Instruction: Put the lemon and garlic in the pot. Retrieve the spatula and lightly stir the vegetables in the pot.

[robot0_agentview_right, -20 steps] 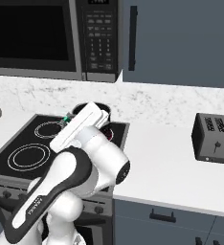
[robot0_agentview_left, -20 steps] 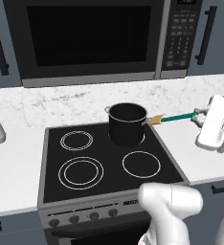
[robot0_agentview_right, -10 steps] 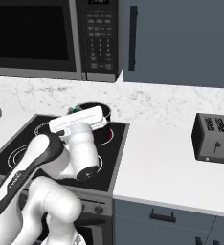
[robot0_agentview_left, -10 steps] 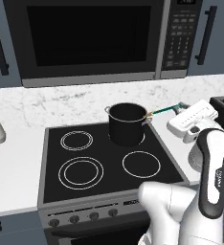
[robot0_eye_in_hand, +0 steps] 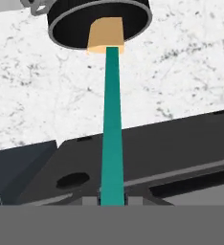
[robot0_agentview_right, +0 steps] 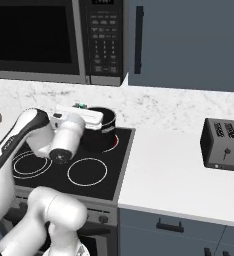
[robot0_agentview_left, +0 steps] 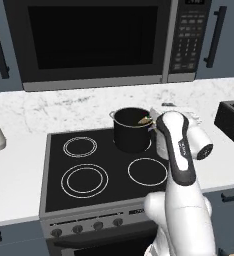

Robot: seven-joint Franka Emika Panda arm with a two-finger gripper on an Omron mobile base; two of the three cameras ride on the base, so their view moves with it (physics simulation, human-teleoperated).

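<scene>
In the hand view we observe the gripper clamped on the teal handle of the spatula, its pale end over the pot at the frame's top

The pot is near-black with a thin silvery rim. The spatula has a teal-green handle and a pale tan end. The tabletop is white, its backsplash grey-speckled marble; the stovetop is black with white rings.
</scene>
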